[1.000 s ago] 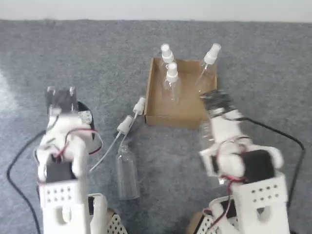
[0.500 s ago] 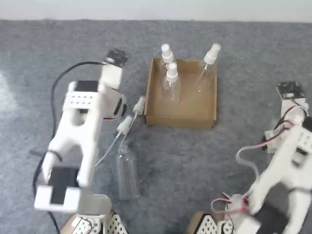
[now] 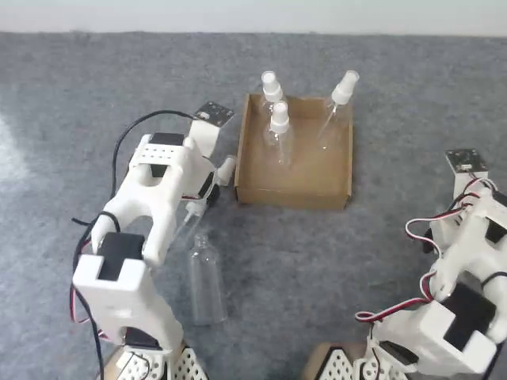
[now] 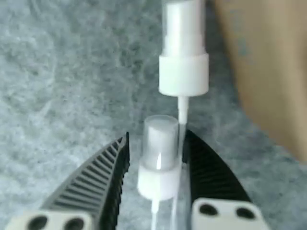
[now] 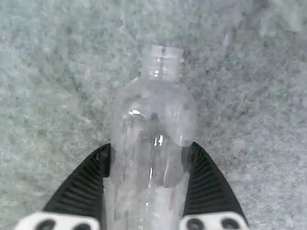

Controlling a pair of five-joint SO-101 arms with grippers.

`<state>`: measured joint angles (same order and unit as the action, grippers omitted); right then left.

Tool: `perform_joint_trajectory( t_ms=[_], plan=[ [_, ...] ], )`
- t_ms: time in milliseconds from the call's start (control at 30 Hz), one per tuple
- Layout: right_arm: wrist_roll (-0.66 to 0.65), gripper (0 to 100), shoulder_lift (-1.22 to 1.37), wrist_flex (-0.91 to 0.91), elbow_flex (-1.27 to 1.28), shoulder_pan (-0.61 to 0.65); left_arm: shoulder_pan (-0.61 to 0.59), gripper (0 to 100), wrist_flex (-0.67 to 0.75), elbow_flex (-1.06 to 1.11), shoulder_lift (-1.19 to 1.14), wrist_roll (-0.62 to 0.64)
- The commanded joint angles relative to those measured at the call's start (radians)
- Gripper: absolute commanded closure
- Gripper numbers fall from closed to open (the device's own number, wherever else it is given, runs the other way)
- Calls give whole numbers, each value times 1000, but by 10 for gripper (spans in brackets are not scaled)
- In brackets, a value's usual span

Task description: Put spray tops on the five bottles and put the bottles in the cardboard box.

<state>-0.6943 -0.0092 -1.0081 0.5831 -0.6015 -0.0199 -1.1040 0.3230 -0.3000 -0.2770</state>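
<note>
My left gripper (image 4: pixel 156 141) is open, with its jaws on either side of a white spray top (image 4: pixel 158 160) that lies on the carpet. A second spray top (image 4: pixel 183 57) lies just beyond it, beside the cardboard box (image 3: pixel 291 195). Three bottles with spray tops (image 3: pixel 279 131) stand in the box. An uncapped clear bottle (image 3: pixel 204 275) lies on the carpet near the left arm (image 3: pixel 162 178). My right gripper (image 5: pixel 148 153) is shut on another uncapped clear bottle (image 5: pixel 151 120) over the carpet. The right arm (image 3: pixel 471 229) is at the table's right side.
Grey carpet covers the whole table. The box wall (image 4: pixel 268 72) is close beside the left gripper's fingers. Open carpet lies between the two arms in front of the box. Cables trail from both arm bases.
The left arm swung from the far left across to the spray tops beside the box and came down over one. The right arm pulled back from the box to the right edge.
</note>
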Motion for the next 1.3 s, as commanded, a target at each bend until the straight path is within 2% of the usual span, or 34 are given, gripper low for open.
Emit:
perform_joint_trajectory(
  t_ms=[0,233,367,467,733,900,1267],
  plan=[
    [-14,989,7,15,-5,-7,-17,885,32,-51,2,-8],
    [-14,988,2,13,-5,-8,-29,927,-12,-61,37,-8],
    [-14,988,5,10,-6,-7,-32,868,-46,-56,118,-8],
    [-14,988,1,10,-6,-7,-32,833,-44,-56,153,-8],
    [-14,988,-1,8,-6,-8,-37,840,-31,-61,152,-8],
    [-14,988,-2,8,-6,-8,-115,841,14,-61,152,-29],
    [-14,988,5,8,-6,-4,-115,841,20,-44,107,-57]
  ],
)
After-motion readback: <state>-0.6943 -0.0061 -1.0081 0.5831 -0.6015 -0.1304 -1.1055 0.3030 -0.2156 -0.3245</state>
